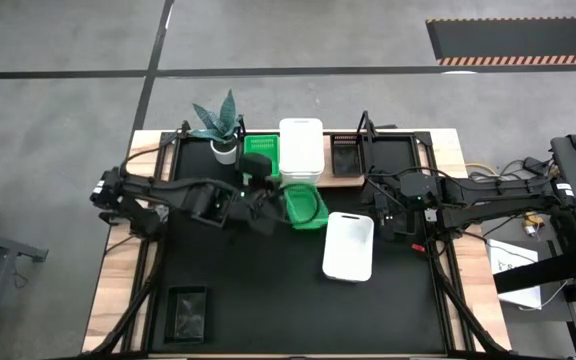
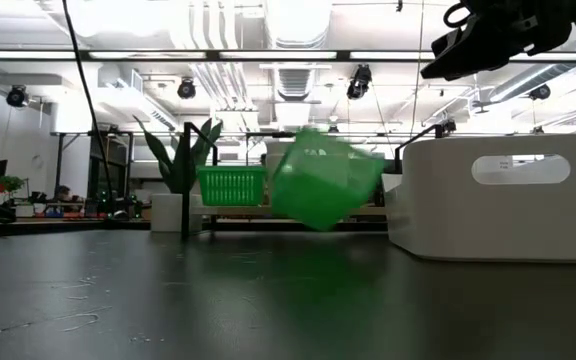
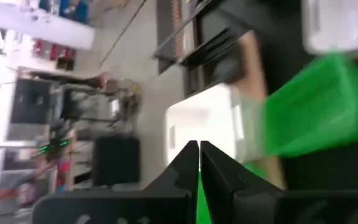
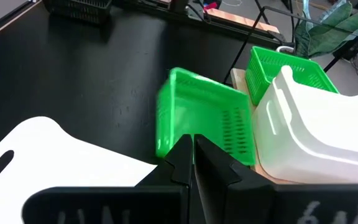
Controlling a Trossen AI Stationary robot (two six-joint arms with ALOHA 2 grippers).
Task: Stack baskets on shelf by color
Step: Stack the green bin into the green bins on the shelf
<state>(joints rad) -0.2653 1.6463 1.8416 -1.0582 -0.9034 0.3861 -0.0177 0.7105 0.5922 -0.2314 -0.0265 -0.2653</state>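
My left gripper [image 1: 264, 212] sits over the middle of the black table [image 1: 268, 300], its fingers [image 3: 191, 163] pressed together with nothing between them. Just beside it a loose green basket [image 1: 306, 207] is tipped on its side in front of the shelf [image 1: 345, 136]; in the low view it shows tilted, one corner down, and blurred, and I cannot tell whether it touches the table. My right gripper [image 1: 386, 216] is at the right of the table with its fingers [image 4: 180, 155] also closed tight and empty, near the far edge of a white basket on the table [image 1: 348, 246], which lies flat on the table top. On the shelf, at the back of the table, a second green basket [image 1: 261, 153] is at the left end, a white basket on the shelf [image 1: 300, 148] stands in the middle, and a black basket [image 1: 346, 158] is at the right end. A potted plant [image 1: 220, 125] stands just left of the shelf. Another black basket near the front corner [image 1: 188, 312] rests well apart from everything, at the table's near left corner.
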